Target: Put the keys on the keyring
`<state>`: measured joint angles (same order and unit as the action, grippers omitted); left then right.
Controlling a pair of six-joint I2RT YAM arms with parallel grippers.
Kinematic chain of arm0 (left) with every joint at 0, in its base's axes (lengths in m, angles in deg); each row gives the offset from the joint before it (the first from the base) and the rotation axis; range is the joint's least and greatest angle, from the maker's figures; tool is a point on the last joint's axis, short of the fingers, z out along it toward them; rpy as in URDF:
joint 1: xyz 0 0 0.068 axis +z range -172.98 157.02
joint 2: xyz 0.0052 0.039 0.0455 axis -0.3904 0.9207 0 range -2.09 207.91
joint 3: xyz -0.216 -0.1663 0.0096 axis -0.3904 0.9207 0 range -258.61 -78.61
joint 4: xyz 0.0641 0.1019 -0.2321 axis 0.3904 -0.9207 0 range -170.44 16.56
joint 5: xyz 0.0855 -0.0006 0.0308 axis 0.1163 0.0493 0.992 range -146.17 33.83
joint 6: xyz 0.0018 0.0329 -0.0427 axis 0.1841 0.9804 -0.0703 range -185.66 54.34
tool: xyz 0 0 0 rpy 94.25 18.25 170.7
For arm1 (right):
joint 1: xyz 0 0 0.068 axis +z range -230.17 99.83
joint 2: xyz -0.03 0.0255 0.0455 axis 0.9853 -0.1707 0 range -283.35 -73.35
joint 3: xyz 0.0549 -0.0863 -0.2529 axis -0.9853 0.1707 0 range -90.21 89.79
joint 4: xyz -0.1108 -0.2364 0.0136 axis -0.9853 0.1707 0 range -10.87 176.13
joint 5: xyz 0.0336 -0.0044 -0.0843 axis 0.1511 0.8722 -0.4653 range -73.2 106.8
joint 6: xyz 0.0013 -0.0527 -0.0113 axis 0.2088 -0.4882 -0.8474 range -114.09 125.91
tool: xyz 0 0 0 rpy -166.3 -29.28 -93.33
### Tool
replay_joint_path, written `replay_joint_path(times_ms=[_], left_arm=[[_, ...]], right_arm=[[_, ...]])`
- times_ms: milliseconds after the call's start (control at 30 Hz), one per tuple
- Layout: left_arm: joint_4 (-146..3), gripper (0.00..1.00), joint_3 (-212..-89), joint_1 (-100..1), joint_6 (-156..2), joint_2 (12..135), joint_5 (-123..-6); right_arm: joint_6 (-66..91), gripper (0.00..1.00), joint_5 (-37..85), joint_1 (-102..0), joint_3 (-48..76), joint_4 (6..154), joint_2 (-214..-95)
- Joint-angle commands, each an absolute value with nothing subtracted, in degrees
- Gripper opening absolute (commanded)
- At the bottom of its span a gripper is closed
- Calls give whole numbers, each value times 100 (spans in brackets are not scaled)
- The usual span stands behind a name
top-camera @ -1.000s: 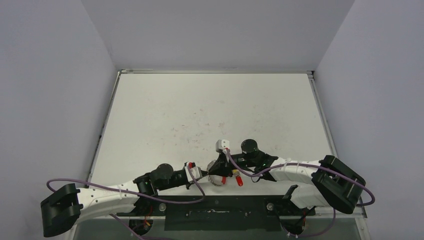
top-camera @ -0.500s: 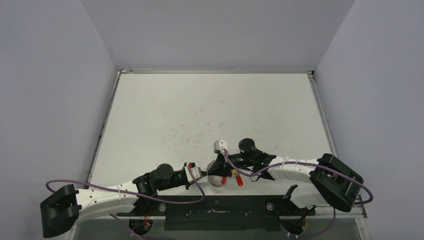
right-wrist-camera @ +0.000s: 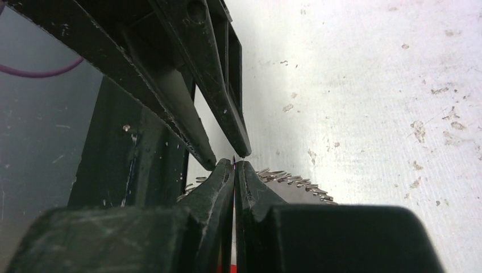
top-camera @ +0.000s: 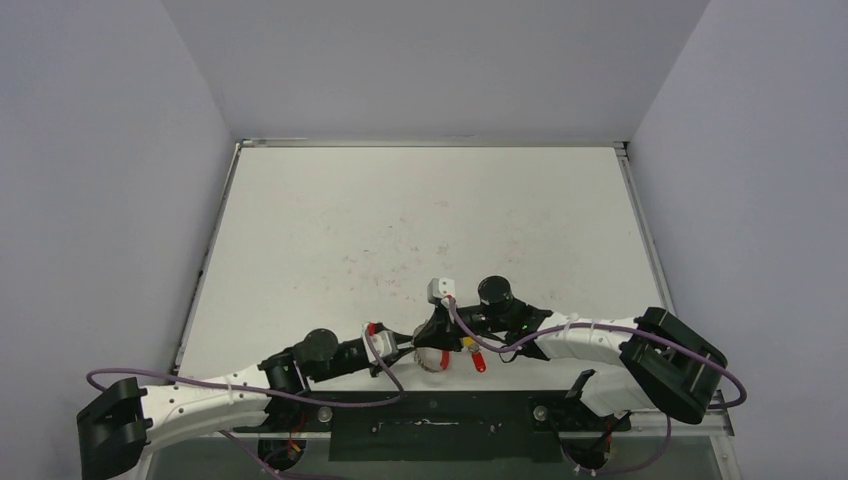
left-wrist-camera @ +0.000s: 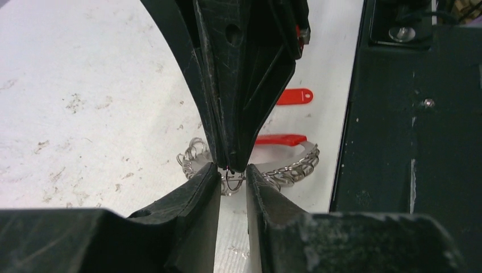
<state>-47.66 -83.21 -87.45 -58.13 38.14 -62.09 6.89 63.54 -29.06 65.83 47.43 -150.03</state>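
Bottom centre, the left pincer (left-wrist-camera: 232, 177) stands slightly spread around a wire coil of the keyring (left-wrist-camera: 295, 166) held above the table (left-wrist-camera: 85, 85) — just above, the right pincer (left-wrist-camera: 234, 162), pressed together, meets that coil — with the red key (left-wrist-camera: 294, 95) beyond.

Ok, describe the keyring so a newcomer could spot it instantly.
At the near edge of the table, the left gripper and right gripper meet tip to tip. The keyring sits at their tips: a loop of silvery coiled wire with a short red sleeve, far wider than the red key beside it.
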Motion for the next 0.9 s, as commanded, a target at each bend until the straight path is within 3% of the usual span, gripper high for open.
replay_joint_path(times_ms=[0, 400, 533, 633, 767, 867], left_arm=[[-4428, 22, -8218, -8785, -5999, 3473, -6050], [-4868, 25, -8178, -8802, -5995, 2962, -5915], [-4845, 15, -8181, -8802, -5963, 2972, -5907], [-4870, 14, -8185, -8802, -5935, 2993, -5909], [-5007, 23, -8219, -8802, -5929, 2941, -5868], [-5094, 23, -8221, -8802, -5923, 2867, -5789]], right_arm=[[1166, 0, 6369, -2867, 6694, 3558, -14817], [1830, 0, 6480, -2873, 6860, 2311, -14813], [1896, 0, 6514, -2876, 6894, 2199, -14807], [1910, 0, 6514, -2876, 6923, 2156, -14762], [1899, 0, 6499, -2876, 6947, 2188, -14715], [1898, 0, 6497, -2876, 6950, 2192, -14694]])
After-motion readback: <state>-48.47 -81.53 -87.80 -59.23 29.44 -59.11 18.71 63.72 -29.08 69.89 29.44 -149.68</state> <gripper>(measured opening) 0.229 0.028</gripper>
